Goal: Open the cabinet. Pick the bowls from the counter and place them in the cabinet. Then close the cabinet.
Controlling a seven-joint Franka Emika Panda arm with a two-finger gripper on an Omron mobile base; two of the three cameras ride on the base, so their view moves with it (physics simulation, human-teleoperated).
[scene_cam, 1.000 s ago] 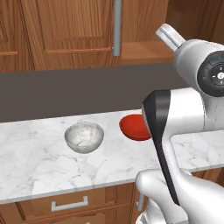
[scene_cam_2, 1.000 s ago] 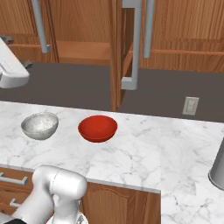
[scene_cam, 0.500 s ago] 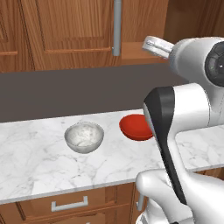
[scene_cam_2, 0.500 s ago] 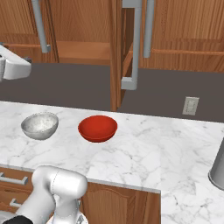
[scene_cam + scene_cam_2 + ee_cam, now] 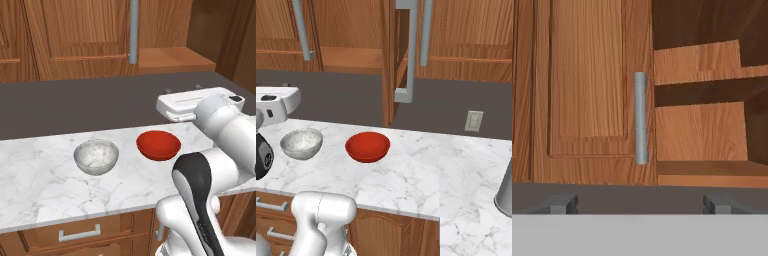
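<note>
Kitchen, marble counter (image 5: 45,200), cabinet (image 5: 587,85) above, right door open. Both bowls on counter below cabinet: marble bowl (image 5: 96,156) left, red bowl (image 5: 158,145) right. My gripper (image 5: 639,204) wide, empty, facing cabinet; bowls below me.

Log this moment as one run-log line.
cabinet: right door open, left door shut | gripper: open, empty, facing cabinet | marble bowl, red bowl: on counter, apart | stage: bowls not yet picked

Kitchen: wooden cabinet (image 5: 356,30), marble counter (image 5: 421,175), drawers (image 5: 75,235).
</note>
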